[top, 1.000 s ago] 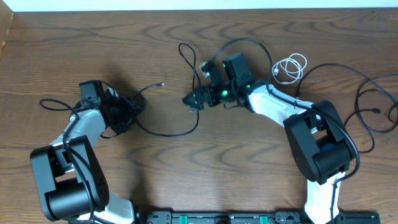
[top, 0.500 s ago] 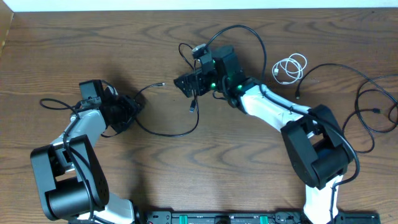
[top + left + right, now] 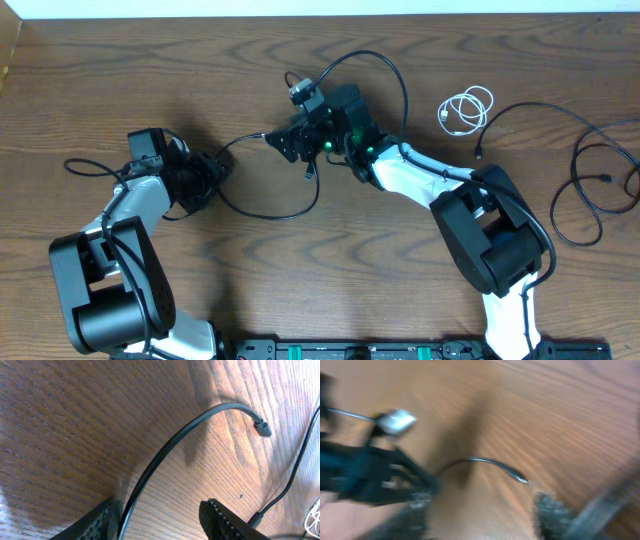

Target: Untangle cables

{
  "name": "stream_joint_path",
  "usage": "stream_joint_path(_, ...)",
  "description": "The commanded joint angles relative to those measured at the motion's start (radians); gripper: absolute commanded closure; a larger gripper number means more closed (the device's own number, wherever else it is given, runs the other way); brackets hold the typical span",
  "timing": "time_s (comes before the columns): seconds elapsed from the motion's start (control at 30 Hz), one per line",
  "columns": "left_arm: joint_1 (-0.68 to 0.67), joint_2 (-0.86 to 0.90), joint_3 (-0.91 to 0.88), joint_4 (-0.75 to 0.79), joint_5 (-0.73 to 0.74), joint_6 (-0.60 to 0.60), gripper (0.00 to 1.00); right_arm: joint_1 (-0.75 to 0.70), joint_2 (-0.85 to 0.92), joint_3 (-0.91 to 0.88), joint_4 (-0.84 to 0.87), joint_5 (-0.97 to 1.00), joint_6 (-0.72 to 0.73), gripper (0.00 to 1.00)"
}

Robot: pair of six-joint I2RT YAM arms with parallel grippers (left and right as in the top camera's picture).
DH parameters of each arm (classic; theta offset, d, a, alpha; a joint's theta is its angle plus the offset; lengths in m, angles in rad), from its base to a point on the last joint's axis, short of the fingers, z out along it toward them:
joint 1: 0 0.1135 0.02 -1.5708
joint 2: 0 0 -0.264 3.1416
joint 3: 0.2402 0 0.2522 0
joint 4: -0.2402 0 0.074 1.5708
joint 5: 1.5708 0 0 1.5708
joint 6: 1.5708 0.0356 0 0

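Loosely, the left gripper [image 3: 160, 510] stands released around a thin black cable [image 3: 165, 455]. Blurred, the right gripper [image 3: 482, 505] gapes near a small dark plug tip [image 3: 520, 479].

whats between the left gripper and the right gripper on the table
A thin black cable crosses the gap from the left gripper to its plug end near the right gripper. The rest is bare table. The overhead view shows it.

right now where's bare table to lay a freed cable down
Two open patches: the far-left table beyond the left arm, and the near middle between it and the right arm, below the black cable arc. Crowded: the centre around the right end effector, and the right side, with the white cable coil and black loops.
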Motion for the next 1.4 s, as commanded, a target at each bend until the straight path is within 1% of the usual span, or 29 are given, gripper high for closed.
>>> stream_joint_path(0.0,-0.002,0.024,-0.013,-0.005,-0.013,-0.003,0.44,0.006,0.003,0.009,0.048,-0.258,0.008,0.77)
stream_joint_path(0.03,-0.002,0.024,-0.013,-0.004,-0.013,-0.003,0.44,0.008,0.003,0.009,0.053,-0.285,0.008,0.91)
stream_joint_path(0.07,-0.002,0.024,-0.013,-0.001,-0.013,-0.002,0.43,0.015,0.004,0.009,0.043,-0.299,0.006,0.99)
stream_joint_path(0.2,-0.002,0.024,-0.013,0.005,-0.013,-0.002,0.44,0.051,0.004,0.009,-0.033,-0.298,-0.09,0.99)
stream_joint_path(0.27,-0.002,0.024,-0.013,0.005,-0.013,-0.002,0.44,0.071,0.004,0.009,-0.075,-0.298,-0.145,0.94)
stream_joint_path(0.33,-0.002,0.024,-0.013,0.005,-0.013,-0.002,0.43,0.09,0.004,0.009,-0.111,-0.296,-0.189,0.83)
stream_joint_path(0.37,-0.002,0.024,-0.013,0.005,-0.013,-0.002,0.44,0.099,0.004,0.009,-0.125,-0.29,-0.203,0.81)
stream_joint_path(0.6,-0.002,0.024,-0.013,0.005,-0.013,-0.002,0.43,0.175,0.004,0.008,-0.197,-0.122,-0.215,0.8)
stream_joint_path(0.8,0.006,0.024,-0.012,0.013,-0.013,-0.002,0.43,0.238,0.006,0.008,-0.22,0.042,-0.219,0.68)
stream_joint_path(0.93,0.055,0.024,-0.009,-0.002,-0.002,-0.002,0.43,0.278,0.007,0.008,-0.22,0.066,-0.274,0.7)
stream_joint_path(1.0,0.089,0.024,-0.009,-0.021,-0.002,-0.002,0.43,0.294,0.007,0.008,-0.22,0.109,-0.274,0.68)
stream_joint_path(1.1,0.148,0.024,-0.009,-0.053,-0.002,-0.003,0.43,0.315,0.007,0.008,-0.22,0.171,-0.285,0.49)
stream_joint_path(1.13,0.167,0.024,-0.01,-0.063,-0.002,-0.003,0.43,0.324,0.009,0.008,-0.22,0.179,-0.308,0.46)
stream_joint_path(1.23,0.2,0.024,-0.01,-0.076,-0.002,-0.003,0.43,0.349,0.013,0.008,-0.224,0.18,-0.343,0.41)
stream_joint_path(1.37,0.204,0.024,-0.01,-0.077,-0.003,-0.003,0.43,0.386,0.018,0.008,-0.231,0.249,-0.357,0.33)
